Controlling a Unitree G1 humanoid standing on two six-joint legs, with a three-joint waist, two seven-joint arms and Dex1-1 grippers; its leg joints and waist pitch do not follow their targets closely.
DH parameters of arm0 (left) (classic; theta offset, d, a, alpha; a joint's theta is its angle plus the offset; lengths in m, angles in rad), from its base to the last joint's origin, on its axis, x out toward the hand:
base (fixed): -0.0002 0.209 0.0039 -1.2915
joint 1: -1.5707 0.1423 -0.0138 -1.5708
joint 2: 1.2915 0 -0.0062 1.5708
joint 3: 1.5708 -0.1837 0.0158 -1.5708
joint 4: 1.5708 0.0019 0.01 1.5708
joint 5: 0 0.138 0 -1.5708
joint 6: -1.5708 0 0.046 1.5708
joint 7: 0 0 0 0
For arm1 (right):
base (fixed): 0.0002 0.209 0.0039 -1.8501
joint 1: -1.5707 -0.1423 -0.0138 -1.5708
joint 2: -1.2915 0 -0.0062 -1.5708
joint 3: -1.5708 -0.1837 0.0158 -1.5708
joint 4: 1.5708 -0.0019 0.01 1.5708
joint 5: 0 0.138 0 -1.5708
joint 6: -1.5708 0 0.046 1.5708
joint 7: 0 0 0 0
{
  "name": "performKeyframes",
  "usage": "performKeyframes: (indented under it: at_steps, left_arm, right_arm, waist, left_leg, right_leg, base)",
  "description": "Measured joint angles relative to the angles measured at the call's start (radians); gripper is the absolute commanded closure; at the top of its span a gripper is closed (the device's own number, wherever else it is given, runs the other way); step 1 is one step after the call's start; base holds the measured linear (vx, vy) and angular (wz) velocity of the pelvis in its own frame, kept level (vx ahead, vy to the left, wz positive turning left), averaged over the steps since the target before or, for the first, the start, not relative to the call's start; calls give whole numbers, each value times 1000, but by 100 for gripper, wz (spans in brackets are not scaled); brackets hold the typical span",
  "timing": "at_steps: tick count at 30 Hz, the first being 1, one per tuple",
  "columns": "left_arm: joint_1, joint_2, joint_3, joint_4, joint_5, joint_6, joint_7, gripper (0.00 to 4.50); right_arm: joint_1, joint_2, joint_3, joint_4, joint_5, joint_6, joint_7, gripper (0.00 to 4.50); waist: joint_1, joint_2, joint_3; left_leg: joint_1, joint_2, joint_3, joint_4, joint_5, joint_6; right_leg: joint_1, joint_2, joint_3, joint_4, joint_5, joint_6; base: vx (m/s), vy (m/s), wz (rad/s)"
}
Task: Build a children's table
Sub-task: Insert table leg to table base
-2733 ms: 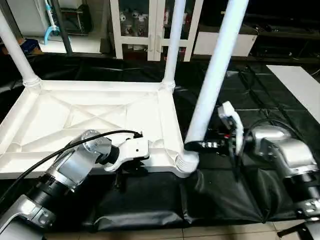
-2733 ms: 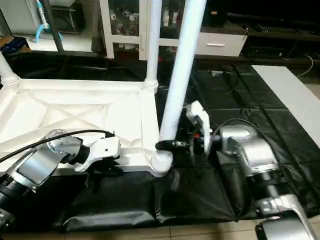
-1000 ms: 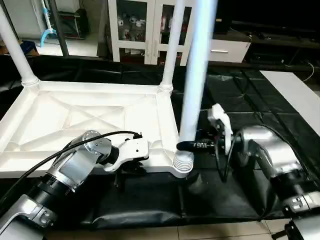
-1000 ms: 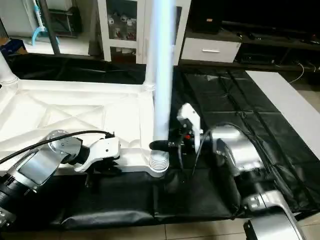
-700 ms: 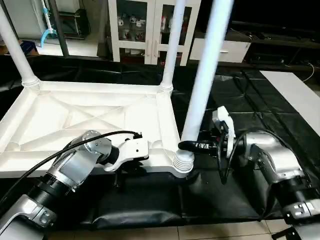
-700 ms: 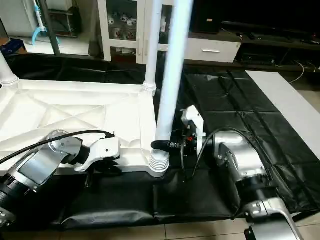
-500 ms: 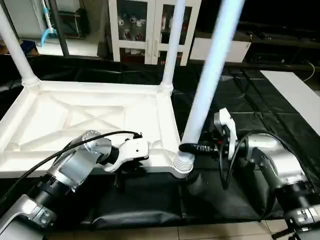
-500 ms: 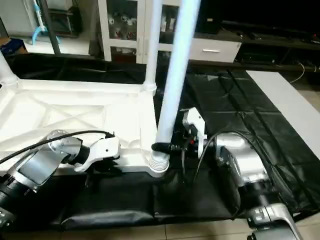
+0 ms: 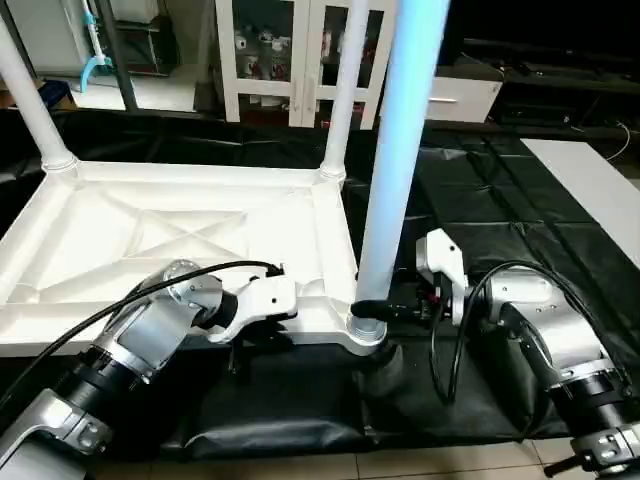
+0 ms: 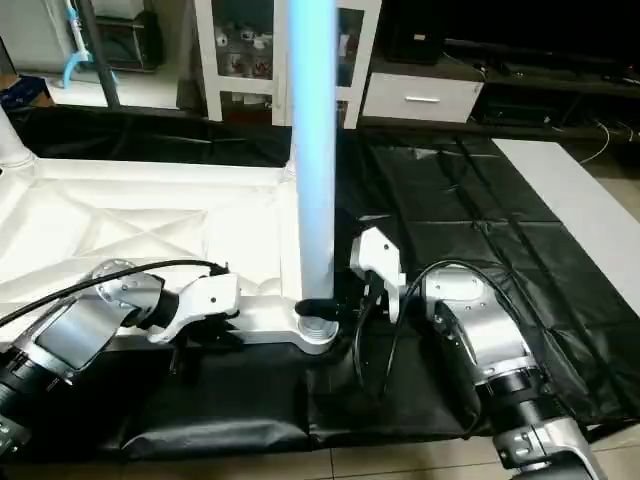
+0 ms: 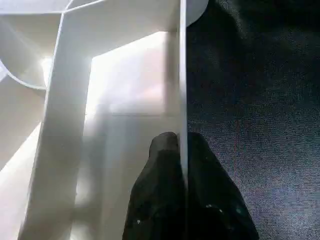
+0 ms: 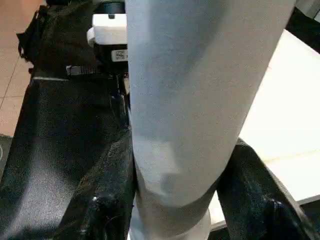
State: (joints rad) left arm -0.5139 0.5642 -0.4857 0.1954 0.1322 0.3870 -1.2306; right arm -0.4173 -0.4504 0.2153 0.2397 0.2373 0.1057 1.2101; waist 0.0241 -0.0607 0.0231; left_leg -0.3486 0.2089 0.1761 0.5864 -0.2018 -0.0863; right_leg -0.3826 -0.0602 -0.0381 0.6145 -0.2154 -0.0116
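Both silver forearms reach forward and low, wrists turned inward toward each other. The left gripper (image 11: 179,150) is pinched tight on a thin white edge. The right gripper (image 12: 180,200) has a black finger either side of an upright white tube, clasping it.

White table parts, black sheet

White top (image 9: 200,220) X-ribbed; leg (image 9: 395,170) between black fingers (image 12: 107,200) tinted bluish-white; sheet (image 9: 500,200) black.
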Motion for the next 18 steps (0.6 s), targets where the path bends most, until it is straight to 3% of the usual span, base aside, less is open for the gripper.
performKeyframes:
  at_steps: [7,18]
  left_arm:
    - [0,-1,-2,-3,0,0,-2,450]
    - [5,3,0,-12,0,5,-4,450]
  right_arm:
    - [24,0,2,-34,-4,7,-4,267]
    - [-1,76,-67,39,89,159,-57,267]
  waist:
    - [4,1,0]
    - [2,1,0]
  left_leg:
    - [0,0,0,-2,0,0]
    - [0,0,0,-2,0,0]
  right_leg:
    - [0,0,0,-1,-1,1]
    - [0,0,0,-1,-1,1]
  base:
    - [0,0,0]
    - [0,0,0]
